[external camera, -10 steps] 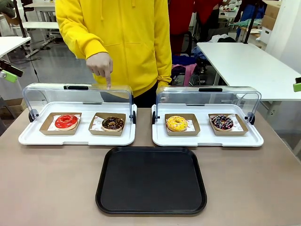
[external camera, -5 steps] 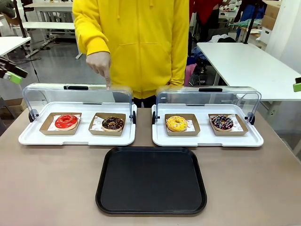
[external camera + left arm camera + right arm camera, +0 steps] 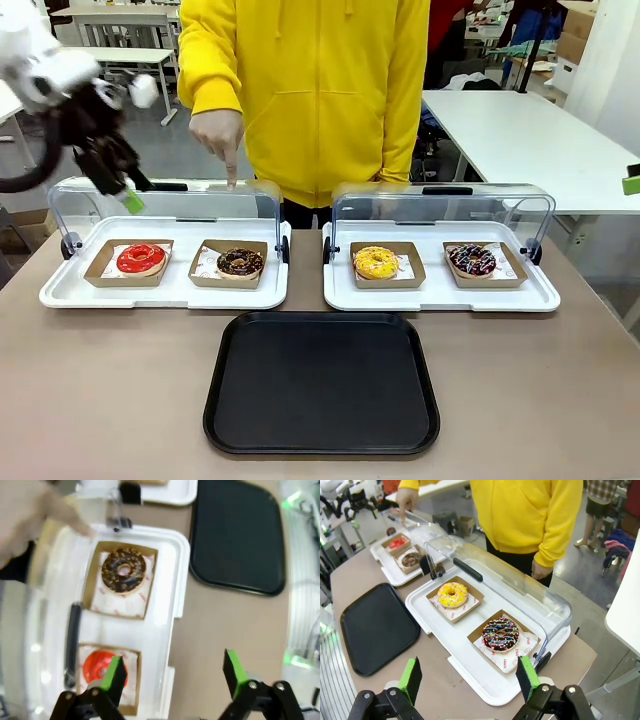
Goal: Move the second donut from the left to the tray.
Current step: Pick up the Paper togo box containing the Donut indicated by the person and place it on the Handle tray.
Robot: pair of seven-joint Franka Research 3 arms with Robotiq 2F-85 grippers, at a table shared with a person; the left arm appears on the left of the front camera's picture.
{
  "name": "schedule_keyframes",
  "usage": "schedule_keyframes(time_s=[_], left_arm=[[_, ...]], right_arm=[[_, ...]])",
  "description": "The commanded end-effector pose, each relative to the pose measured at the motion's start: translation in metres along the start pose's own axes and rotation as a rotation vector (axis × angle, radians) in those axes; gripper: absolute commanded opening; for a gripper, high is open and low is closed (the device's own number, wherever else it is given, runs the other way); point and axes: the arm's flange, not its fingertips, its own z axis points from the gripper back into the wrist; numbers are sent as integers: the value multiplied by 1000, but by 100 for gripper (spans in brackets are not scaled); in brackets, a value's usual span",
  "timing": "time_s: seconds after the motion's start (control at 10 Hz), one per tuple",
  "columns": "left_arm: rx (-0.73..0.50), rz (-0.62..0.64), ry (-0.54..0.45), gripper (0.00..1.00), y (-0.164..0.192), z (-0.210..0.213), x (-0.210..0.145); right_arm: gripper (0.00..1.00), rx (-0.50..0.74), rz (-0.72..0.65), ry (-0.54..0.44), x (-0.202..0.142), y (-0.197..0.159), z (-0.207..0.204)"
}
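Left pincer (image 3: 173, 661) swung in by lid (image 3: 200, 200); wrist cam shows it wide open, empty.

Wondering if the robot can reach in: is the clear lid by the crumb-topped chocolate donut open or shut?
Open. The clear lid stands swung back behind the donut, whose top is uncovered.

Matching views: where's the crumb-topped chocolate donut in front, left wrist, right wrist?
Front: chocolate donut left of centre, right side of the left white tray.
Left wrist: chocolate donut upper left-centre, above the red donut.
Right wrist: chocolate donut small, upper left, next to the red donut.
Shared landmark: black tray, lower centre in front, upper right in left wrist, left in right wrist.
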Motion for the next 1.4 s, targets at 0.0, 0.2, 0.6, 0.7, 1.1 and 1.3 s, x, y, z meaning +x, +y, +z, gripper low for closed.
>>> schedule_keyframes(time_s=[0.0,0.2,0.6,0.7,1.1,1.3], left_arm=[[50,-46,93,100,-17,-31,14],[82,-95,116,100,-37,-65,29],[176,-197,234,100,-37,-137,32],[170,-198,268,100,-27,-146,32],[154,-194,319,100,8,-173,34],[139,-211,299,100,0,-171,28]], right_arm=[[100,1,24,-29,0,-3,-1],[100,1,24,-29,0,-3,-1],[100,1,24,-29,0,-3,-1],[100,1,24,-29,0,-3,-1],[100,1,24,-29,0,-3,-1],[100,1,24,-29,0,-3,-1]])
